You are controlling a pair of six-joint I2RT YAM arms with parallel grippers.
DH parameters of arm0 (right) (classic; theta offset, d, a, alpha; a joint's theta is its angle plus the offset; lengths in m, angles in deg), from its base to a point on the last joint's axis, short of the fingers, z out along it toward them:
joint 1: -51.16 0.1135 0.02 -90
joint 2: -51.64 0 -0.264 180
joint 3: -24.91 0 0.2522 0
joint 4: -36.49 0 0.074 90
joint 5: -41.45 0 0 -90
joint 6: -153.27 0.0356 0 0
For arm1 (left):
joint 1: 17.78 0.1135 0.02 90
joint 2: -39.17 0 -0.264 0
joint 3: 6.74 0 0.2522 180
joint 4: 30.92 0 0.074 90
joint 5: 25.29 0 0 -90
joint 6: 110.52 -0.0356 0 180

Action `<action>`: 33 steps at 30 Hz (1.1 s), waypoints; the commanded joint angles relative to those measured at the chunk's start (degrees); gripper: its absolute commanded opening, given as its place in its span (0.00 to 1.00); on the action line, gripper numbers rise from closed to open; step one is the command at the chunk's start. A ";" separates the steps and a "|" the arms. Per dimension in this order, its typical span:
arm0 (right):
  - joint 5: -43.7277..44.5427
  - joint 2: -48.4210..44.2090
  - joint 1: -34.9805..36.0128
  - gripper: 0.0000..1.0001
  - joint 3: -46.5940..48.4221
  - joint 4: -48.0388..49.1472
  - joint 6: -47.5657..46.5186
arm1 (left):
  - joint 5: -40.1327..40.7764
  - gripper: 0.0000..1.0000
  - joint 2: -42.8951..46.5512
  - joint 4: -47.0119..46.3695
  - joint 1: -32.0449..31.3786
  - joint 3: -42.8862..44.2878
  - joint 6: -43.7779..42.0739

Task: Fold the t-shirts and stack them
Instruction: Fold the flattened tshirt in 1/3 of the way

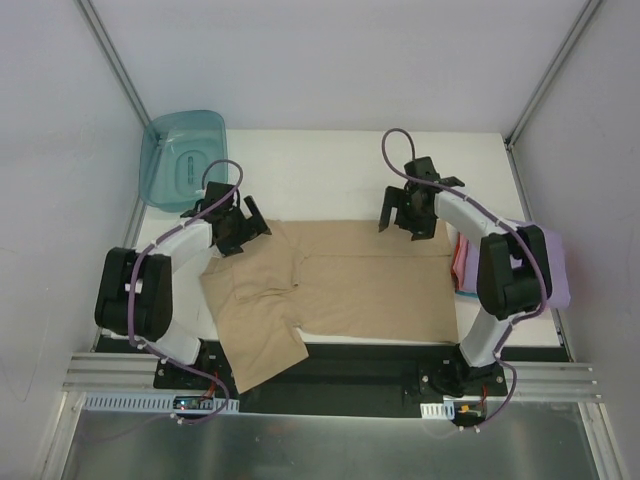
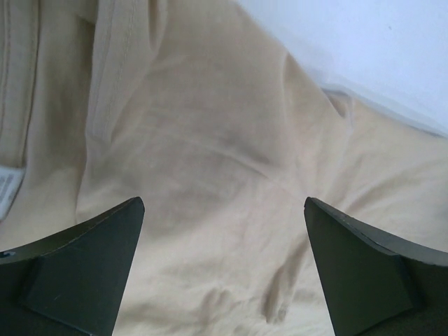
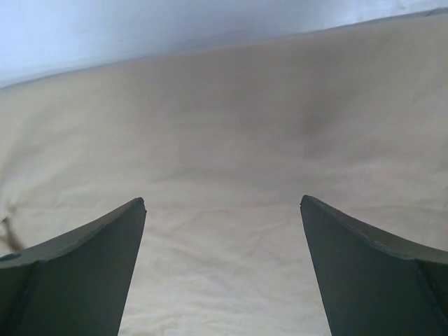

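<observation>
A tan t-shirt lies spread across the white table, one sleeve hanging over the near edge at the left. My left gripper hovers open over the shirt's far left corner, and its wrist view is filled with wrinkled tan cloth and a collar seam, nothing between the fingers. My right gripper stands open over the far right edge of the shirt, with smooth tan cloth below it. Folded pink and lavender t-shirts lie at the right edge, partly hidden by the right arm.
A teal translucent tub stands at the far left corner of the table. Metal frame posts rise at both back corners. The arm bases sit on the rail at the near edge.
</observation>
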 commanded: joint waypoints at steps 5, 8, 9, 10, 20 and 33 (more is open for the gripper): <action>-4.83 13.18 -9.24 0.97 6.46 -1.54 -1.82 | 5.20 0.99 -13.64 1.03 0.04 12.21 -3.25; -7.82 17.06 -10.83 0.97 11.11 -2.16 -1.47 | 6.34 0.99 -18.30 2.08 0.39 16.95 -3.87; -7.56 18.98 -11.09 0.97 14.61 -2.86 -1.47 | 7.04 0.99 -20.66 2.61 0.48 18.19 -4.04; -7.39 19.95 -11.36 0.97 16.47 -4.00 -1.47 | 7.30 0.99 -21.73 3.05 0.66 19.60 -4.22; -8.96 27.43 -14.00 0.97 30.10 -8.31 -2.88 | 9.50 0.99 -29.56 7.27 1.54 34.27 -7.12; -5.80 0.06 -10.04 0.97 11.70 -3.14 -6.13 | 10.62 0.99 -5.16 9.11 -4.07 22.80 -7.83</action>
